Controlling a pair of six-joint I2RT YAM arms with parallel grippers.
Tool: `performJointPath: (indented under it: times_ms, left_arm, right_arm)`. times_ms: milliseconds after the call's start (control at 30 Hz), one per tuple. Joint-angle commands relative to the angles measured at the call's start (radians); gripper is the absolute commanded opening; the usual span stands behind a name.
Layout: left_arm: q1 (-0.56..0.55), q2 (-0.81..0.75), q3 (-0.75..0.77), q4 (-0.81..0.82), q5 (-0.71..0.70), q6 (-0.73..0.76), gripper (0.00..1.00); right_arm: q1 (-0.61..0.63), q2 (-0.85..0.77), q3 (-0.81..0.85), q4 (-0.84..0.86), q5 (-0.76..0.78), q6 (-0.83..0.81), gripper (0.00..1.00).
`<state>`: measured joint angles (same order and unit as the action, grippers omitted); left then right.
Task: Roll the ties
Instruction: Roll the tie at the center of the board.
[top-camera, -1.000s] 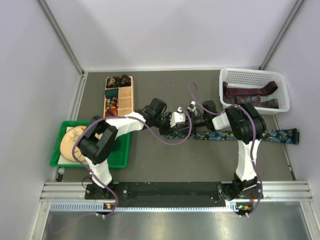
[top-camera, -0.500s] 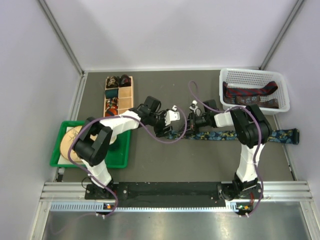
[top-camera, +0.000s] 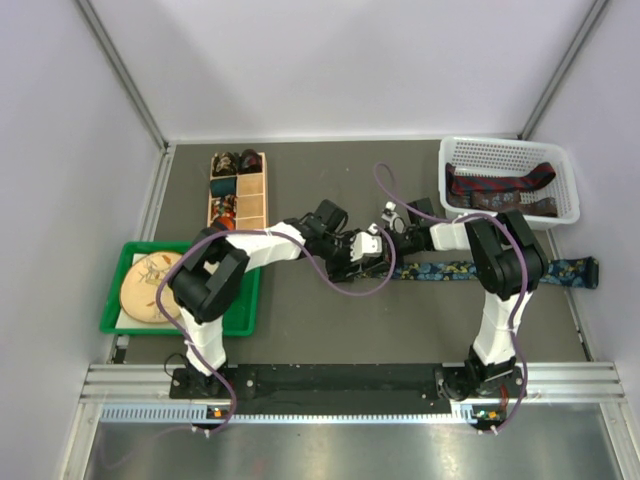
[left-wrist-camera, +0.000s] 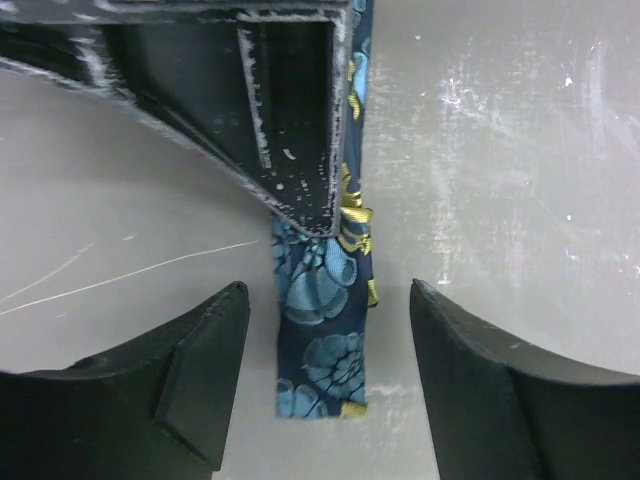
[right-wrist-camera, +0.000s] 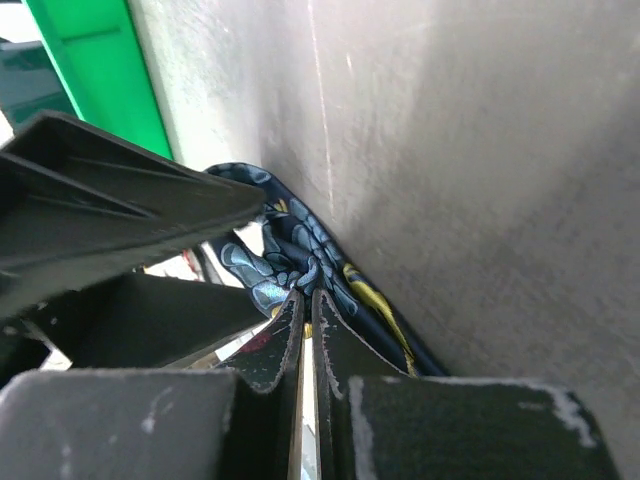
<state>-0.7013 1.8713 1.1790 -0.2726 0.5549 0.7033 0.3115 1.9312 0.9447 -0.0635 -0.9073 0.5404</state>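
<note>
Fingers (left-wrist-camera: 205, 365) of the left gripper (left-wrist-camera: 328, 350) stand apart astride the dark blue floral fabric necktie (left-wrist-camera: 322, 300), which the right gripper (right-wrist-camera: 306, 298) pinches between closed tips.

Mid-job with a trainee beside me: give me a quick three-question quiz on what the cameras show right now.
1. True or false: the left gripper is clamped on the dark blue floral fabric necktie.
2. The unrolled dark red patterned ties lie in: A) the green tray; B) the white plastic basket; C) the wooden box.
3. Which gripper pinches the blue necktie near its end?
Key: 1 false, its jaws stand open, one finger on each side of the tie's end. 2 B. 3 the right gripper.
</note>
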Motion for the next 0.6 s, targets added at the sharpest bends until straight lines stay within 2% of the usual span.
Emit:
performJointPath:
  times_ms: [0,200,267,333,367,400,567]
  left_arm:
    - [-0.020,0.035,0.053,-0.005,-0.042,-0.013,0.65]
    - [-0.026,0.052,0.061,-0.037,-0.059,0.002,0.40]
    - [-0.026,0.052,0.054,-0.039,-0.070,0.005,0.37]
    - [-0.026,0.052,0.050,-0.037,-0.075,0.007,0.34]
    - [-0.027,0.054,0.048,-0.037,-0.075,0.007,0.34]
    - [-0.027,0.054,0.048,-0.036,-0.082,0.007,0.33]
    - [-0.027,0.060,0.048,-0.030,-0.089,0.004,0.31]
  right_arm:
    - [-0.006,-0.054,0.026,-0.030,0.022,-0.063,0.00]
    - [-0.006,-0.049,0.040,-0.022,-0.016,-0.048,0.00]
    - [-0.006,-0.043,0.051,-0.027,-0.047,-0.042,0.02]
    - [-0.006,-0.044,0.055,-0.027,-0.064,-0.025,0.12]
    - [-0.008,-0.046,0.055,-0.024,-0.074,-0.019,0.23]
    - [-0.008,-0.047,0.052,-0.022,-0.080,-0.007,0.25]
    - [-0.006,-0.031,0.052,0.005,-0.130,0.021,0.28]
